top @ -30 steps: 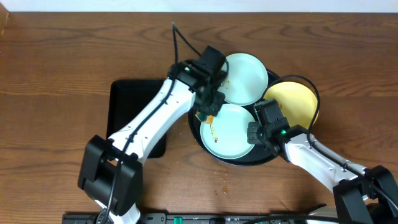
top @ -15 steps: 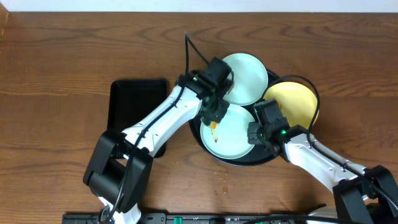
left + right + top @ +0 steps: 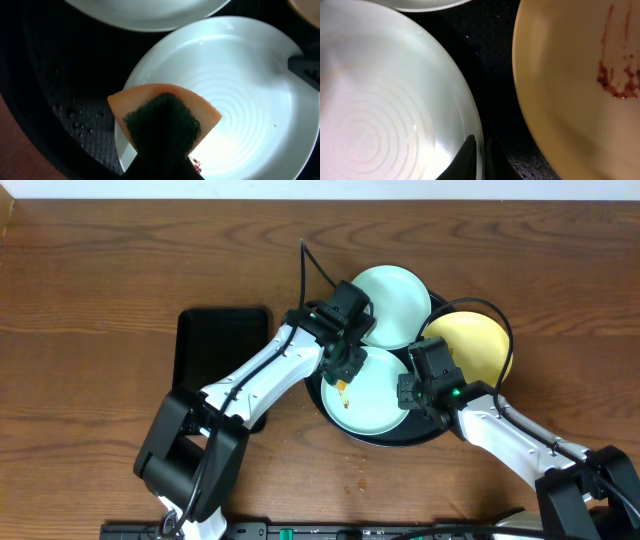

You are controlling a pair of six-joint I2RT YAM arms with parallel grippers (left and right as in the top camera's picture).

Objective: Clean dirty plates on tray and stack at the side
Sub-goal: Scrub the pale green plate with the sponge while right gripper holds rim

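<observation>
Currently, your near blue-white plate lies at the tray's front. The left gripper holds an orange-and-green sponge at that plate's left rim. Your right gripper, jaws narrow, pinches the plate's right rim. The yellow plate, smeared red-brown, overhangs the tray's right, and the second blue-white plate sits at its back.

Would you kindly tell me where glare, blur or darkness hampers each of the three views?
Overhead: evenly lit and sharp, though the black tray swallows detail. Left wrist: the sponge sits close to the lens and looks soft, and glare whitens the middle of the front white plate. Right wrist: soft throughout; sheen on that plate, yet the reddish smear on the yellow plate reads clearly.
</observation>
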